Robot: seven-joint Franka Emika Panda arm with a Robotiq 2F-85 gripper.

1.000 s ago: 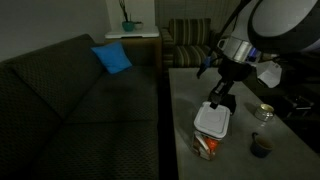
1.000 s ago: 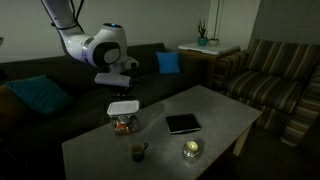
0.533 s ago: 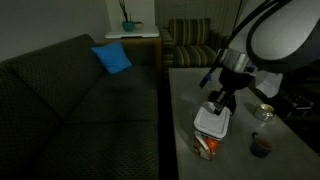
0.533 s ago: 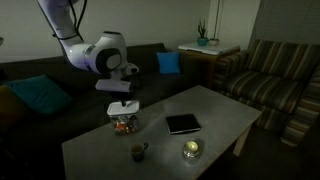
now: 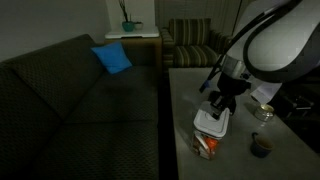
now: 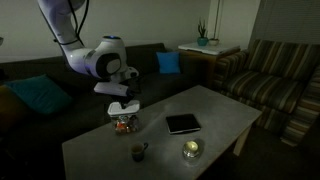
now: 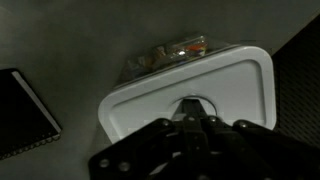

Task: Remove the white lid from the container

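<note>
The white lid lies on the container, a small see-through tub with orange-red contents, near the table's sofa-side edge; both show in both exterior views, lid and container. My gripper points straight down with its fingertips on the lid's middle. In the wrist view the lid fills the centre, the container peeks out beyond it, and the gripper's fingers are drawn together at a rounded recess in the lid. Whether they pinch anything there is hidden.
A black notebook lies mid-table, also in the wrist view. A small dark mug and a glass jar stand near the front. A dark sofa runs along the table.
The gripper has come down from a little above the lid until its fingertips rest on the lid's middle. Lid and container have not moved.
</note>
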